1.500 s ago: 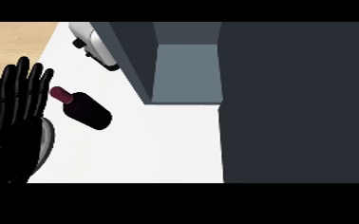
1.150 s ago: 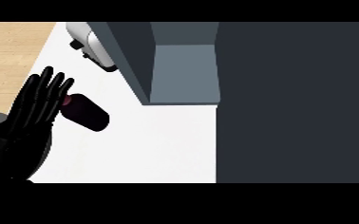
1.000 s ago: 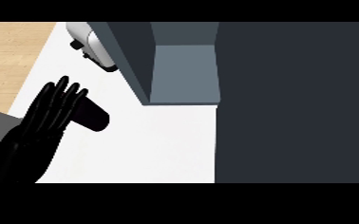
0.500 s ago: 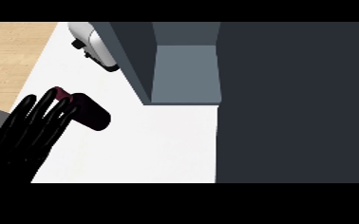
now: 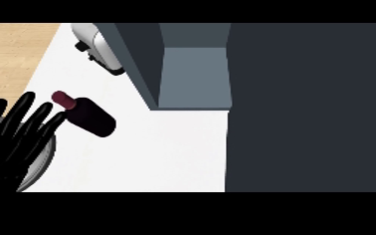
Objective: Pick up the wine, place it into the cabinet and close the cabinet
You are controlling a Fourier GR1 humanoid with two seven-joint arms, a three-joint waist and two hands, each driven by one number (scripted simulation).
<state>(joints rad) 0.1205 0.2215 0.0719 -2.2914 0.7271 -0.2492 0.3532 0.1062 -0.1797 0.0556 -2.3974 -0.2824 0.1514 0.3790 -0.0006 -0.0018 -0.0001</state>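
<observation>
A dark wine bottle (image 5: 91, 116) with a maroon cap stands upright on the white counter (image 5: 161, 149), seen from above, cap towards the upper left of the view. My left hand (image 5: 22, 134) comes in at the left edge, open, fingers straight and spread. Its fingertips (image 5: 57, 118) end just left of the bottle's neck, and I cannot tell whether they touch it. The cabinet (image 5: 195, 77) stands open to the right of the bottle, showing a grey inside. My right hand does not show.
A large dark panel (image 5: 301, 104) fills the right side of the view. A white and grey appliance (image 5: 103, 50) stands at the counter's far left corner. A rounded grey object (image 5: 43, 162) lies partly under my left hand. Wooden floor (image 5: 22, 55) lies beyond the counter's left edge.
My left hand swung right over the bottle and covered it, then drew back left and down, so the bottle shows again. The bottle stands where it was.
</observation>
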